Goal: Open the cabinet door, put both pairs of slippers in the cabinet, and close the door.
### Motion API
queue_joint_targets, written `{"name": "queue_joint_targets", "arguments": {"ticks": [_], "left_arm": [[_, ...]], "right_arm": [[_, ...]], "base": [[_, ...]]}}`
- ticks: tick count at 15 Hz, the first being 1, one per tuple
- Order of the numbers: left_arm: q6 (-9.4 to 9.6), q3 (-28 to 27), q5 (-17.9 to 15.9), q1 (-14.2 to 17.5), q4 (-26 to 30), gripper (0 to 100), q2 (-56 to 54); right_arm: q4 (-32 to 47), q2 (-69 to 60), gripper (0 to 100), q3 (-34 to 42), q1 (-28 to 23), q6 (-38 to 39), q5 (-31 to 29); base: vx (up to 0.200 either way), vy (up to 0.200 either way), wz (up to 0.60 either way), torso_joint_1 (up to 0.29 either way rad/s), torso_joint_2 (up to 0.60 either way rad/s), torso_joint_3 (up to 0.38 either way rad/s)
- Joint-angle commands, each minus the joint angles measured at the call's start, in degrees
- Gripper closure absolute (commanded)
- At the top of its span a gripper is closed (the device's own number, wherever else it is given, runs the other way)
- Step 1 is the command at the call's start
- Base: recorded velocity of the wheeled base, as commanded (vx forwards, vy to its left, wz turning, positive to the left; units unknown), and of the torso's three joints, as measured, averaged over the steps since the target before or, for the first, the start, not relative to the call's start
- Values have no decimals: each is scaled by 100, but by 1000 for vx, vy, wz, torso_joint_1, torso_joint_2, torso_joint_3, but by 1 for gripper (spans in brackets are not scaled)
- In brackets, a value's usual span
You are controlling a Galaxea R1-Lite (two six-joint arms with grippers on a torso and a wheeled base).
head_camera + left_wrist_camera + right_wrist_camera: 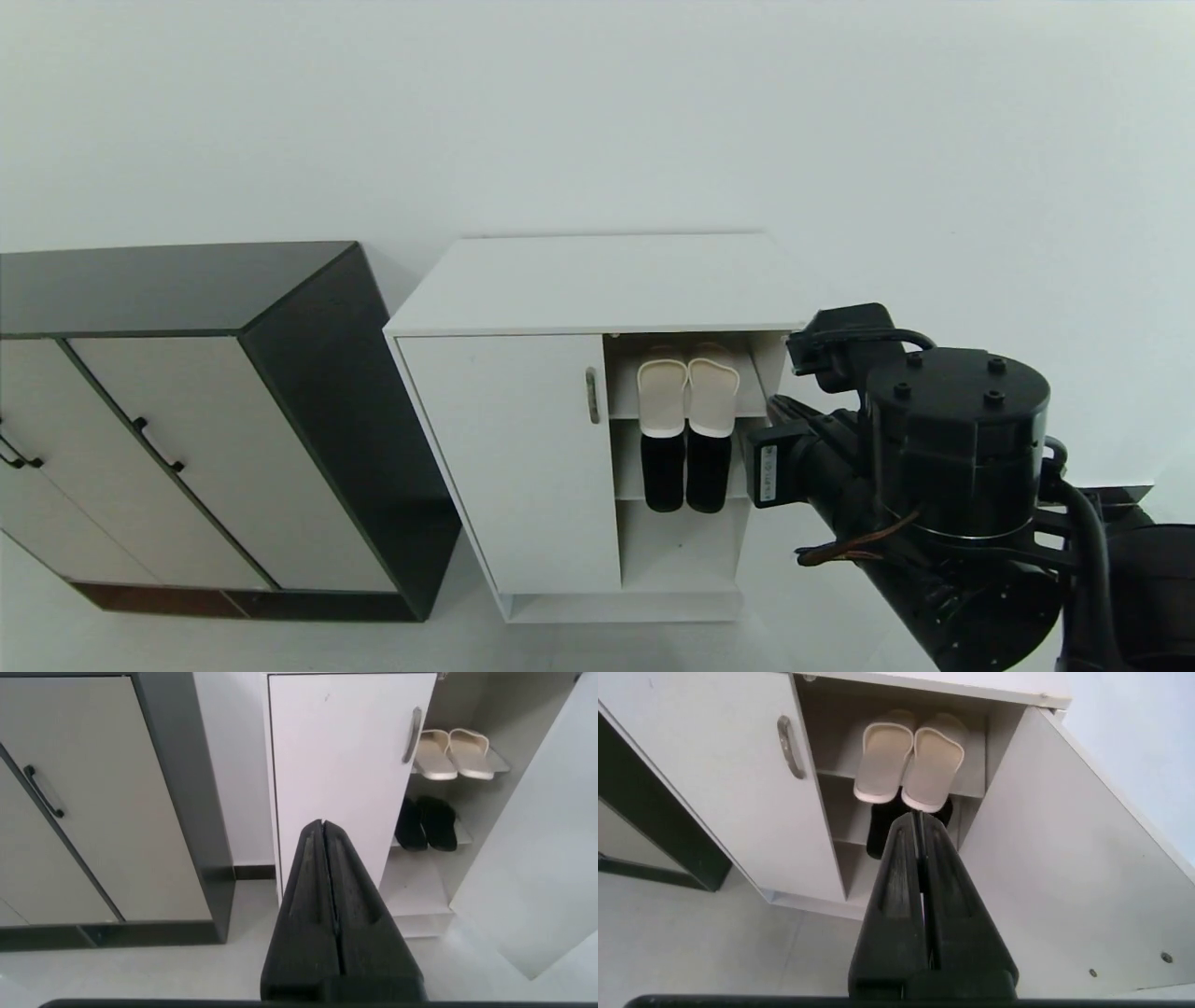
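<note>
Facing the white cabinet (597,280), I find the white slippers (688,397) on the upper shelf and the black slippers (686,471) on the shelf below. My left jaws and right jaws are pressed together, holding nothing. The open right door (1064,859) looks light, stiff and free-swinging; I'd push its outer face near the free edge.

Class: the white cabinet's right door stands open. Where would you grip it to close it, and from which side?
Probably the open door by its free vertical edge, coming from its outer face on the robot's right. It stands swung out with its inner face toward the shelves, so pressure there swings it shut.
</note>
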Motion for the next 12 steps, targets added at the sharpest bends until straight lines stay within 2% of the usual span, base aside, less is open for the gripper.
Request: {"name": "queue_joint_targets", "arguments": {"ticks": [1, 2, 7, 8, 9, 11, 12], "left_arm": [[1, 0, 2, 1, -2, 100, -1], [1, 0, 2, 1, -2, 100, -1], [1, 0, -7, 1, -2, 100, -1], [1, 0, 2, 1, -2, 100, -1], [1, 0, -7, 1, -2, 100, 8], [1, 0, -7, 1, -2, 100, -1], [1, 0, -7, 1, -2, 100, -1]], "right_arm": [[-3, 42, 100, 4, 2, -1, 2], [-3, 42, 100, 4, 2, -1, 2], [-3, 77, 100, 4, -121, -10, 2], [-3, 86, 100, -40, -349, -45, 20], [-12, 112, 100, -92, -727, -98, 187], [-223, 139, 100, -101, -1457, -168, 934], [-302, 156, 100, -101, -1659, -168, 1118]], "base": [[0, 0, 0, 36, -80, -41], [0, 0, 0, 0, 0, 0], [0, 0, -600, 6, -10, -4], [0, 0, -600, 2, 2, -2], [0, 0, 0, 0, 0, 0], [0, 0, 0, 0, 0, 0], [0, 0, 0, 0, 0, 0]]}}
